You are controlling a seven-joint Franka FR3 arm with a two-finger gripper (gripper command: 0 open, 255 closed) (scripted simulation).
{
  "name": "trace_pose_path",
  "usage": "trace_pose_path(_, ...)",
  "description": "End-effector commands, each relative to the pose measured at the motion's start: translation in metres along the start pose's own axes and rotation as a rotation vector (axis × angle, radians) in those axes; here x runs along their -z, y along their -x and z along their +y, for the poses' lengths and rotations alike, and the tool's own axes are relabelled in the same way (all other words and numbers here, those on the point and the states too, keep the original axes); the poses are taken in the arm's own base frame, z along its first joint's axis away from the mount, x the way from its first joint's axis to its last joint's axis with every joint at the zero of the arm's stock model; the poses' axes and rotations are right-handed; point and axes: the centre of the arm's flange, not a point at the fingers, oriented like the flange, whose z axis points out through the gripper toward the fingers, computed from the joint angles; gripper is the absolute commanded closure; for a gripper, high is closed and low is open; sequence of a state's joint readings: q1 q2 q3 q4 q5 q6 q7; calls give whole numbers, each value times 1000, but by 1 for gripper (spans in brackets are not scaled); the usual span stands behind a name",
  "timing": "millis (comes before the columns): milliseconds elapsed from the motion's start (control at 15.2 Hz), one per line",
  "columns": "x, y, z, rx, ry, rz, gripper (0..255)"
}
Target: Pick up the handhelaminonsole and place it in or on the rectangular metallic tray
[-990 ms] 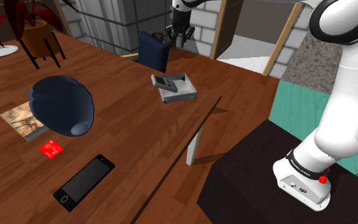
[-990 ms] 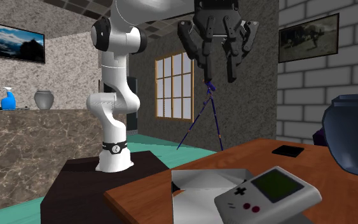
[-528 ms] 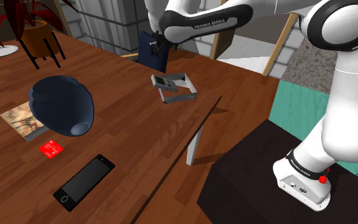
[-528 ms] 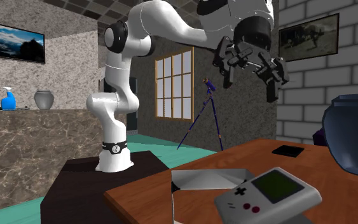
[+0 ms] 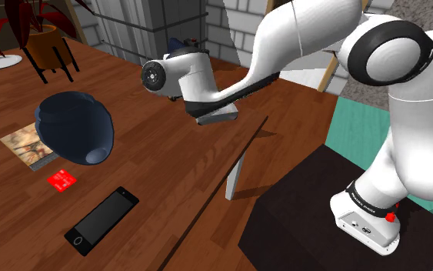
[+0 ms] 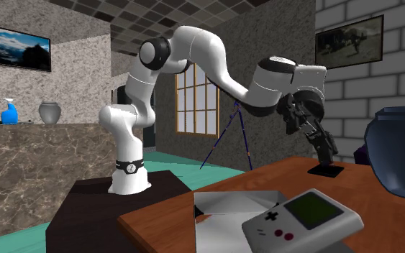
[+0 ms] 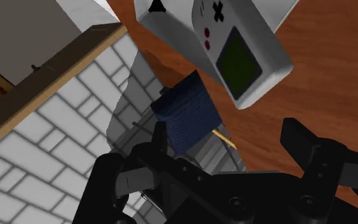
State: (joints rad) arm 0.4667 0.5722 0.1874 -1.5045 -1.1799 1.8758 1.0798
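The grey handheld console lies tilted, screen up, on the rim of the plain grey rectangular tray, near the table's edge. In the wrist view the console shows ahead of the fingers, well apart from them, with the tray beside it. My black gripper is open and holds nothing. In the second exterior view the gripper hangs low over the table, beyond the console. In the shoulder view my forearm and wrist cross in front of the tray and hide the console.
On the wooden table lie a dark blue bowl, a picture book, a red card and a black phone. A dark blue chair back stands behind the table. The phone lies well away from the gripper.
The arm has swung down from high above the tray to low over the table, and the fingers have spread apart. The console stays on the tray.
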Motion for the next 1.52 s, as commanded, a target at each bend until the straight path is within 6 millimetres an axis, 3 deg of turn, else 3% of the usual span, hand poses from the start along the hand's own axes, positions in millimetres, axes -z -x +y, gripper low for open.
trace_pose_path(0,-5,25,-38,69,89,103,0)
trace_pose_path(264,-33,74,-99,195,248,273,0)
trace_pose_path(792,-70,63,-90,196,248,273,0)
trace_pose_path(1254,-70,63,-90,195,248,273,0)
trace_pose_path(1320,-70,63,-90,195,248,273,255)
trace_pose_path(1452,-70,63,-90,195,248,273,255)
